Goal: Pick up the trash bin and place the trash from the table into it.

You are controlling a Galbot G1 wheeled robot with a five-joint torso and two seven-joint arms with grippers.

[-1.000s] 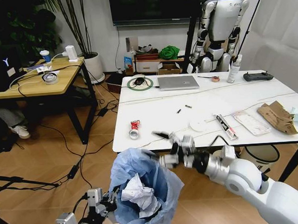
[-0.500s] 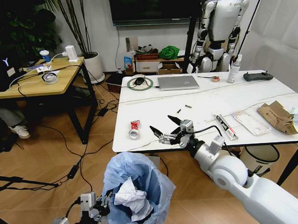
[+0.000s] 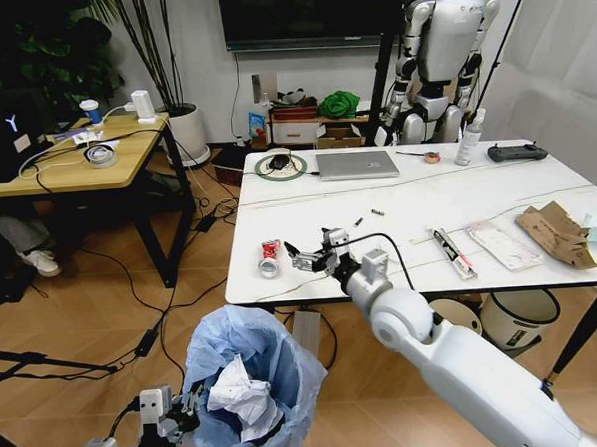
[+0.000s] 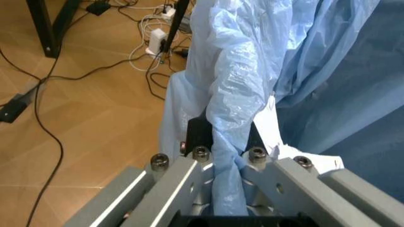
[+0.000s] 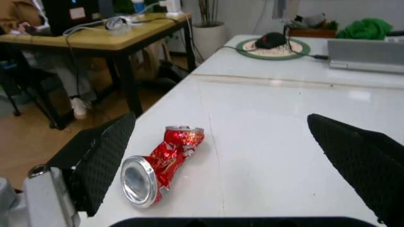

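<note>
The trash bin (image 3: 249,391), lined with a crinkled light-blue bag, is held off the wooden floor, below and in front of the near edge of the table (image 3: 418,212), toward its left corner. Crumpled white wrappers (image 3: 238,399) are seen inside it. The left gripper (image 3: 174,418) is placed at the left side of the bin; in the left wrist view its jaws are pressed together on a gathered fold of the blue bag (image 4: 230,156) at the rim.

Above the table's near left corner, the right gripper (image 3: 305,257) is held low over the marble top, with its fingers spread wide. The crushed red can (image 3: 270,257) lies on its side just beside that gripper, toward the table's left edge; in the right wrist view the can (image 5: 159,163) is seen in the gap between the two black pads (image 5: 104,161), with neither pad touching it.

Farther along the table's near edge, to the right, clear plastic packaging (image 3: 503,244) and torn brown cardboard (image 3: 557,232) are laid flat. At the table's far edge a silver laptop (image 3: 357,164) and a black controller (image 3: 516,152) are set.
</note>
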